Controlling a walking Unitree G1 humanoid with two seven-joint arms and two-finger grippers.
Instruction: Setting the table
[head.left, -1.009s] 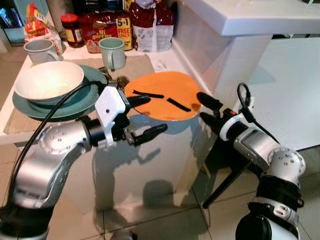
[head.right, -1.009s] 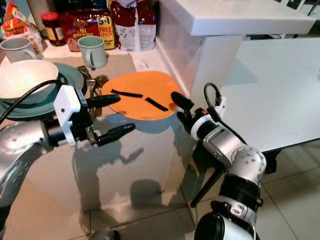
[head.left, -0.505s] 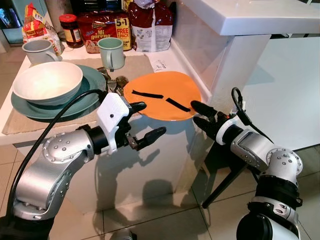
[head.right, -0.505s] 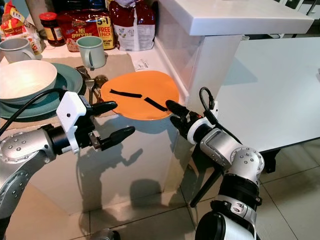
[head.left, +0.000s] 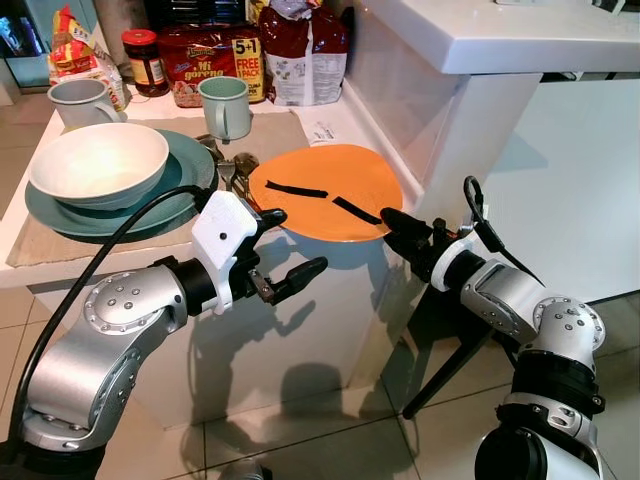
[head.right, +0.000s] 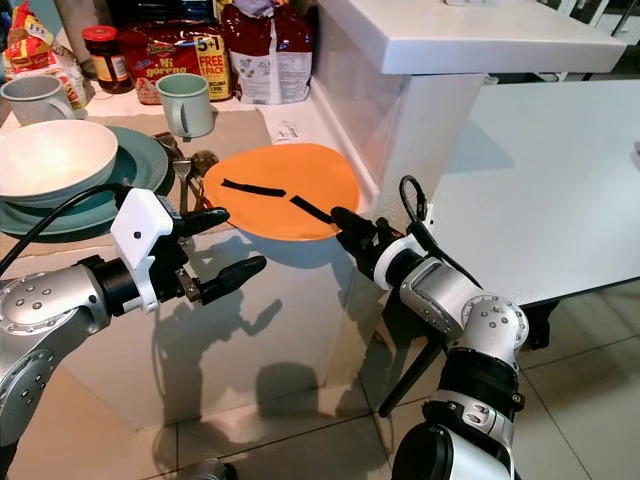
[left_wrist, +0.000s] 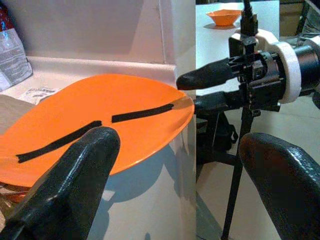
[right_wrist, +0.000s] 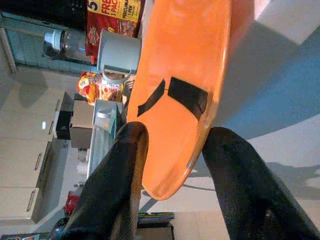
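Counter: white counter (head.left: 340, 125), frame centre, orange plate (head.left: 325, 190) overhanging its edge.
Change: right gripper (head.left: 393, 232) has advanced, fingers now straddling the plate rim.
Left gripper (head.left: 285, 245): wide open beside the plate.

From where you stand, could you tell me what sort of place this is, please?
Most likely a home kitchen: a white counter holds a bowl on a teal plate, mugs, grocery packets and an orange plate over tiled floor.
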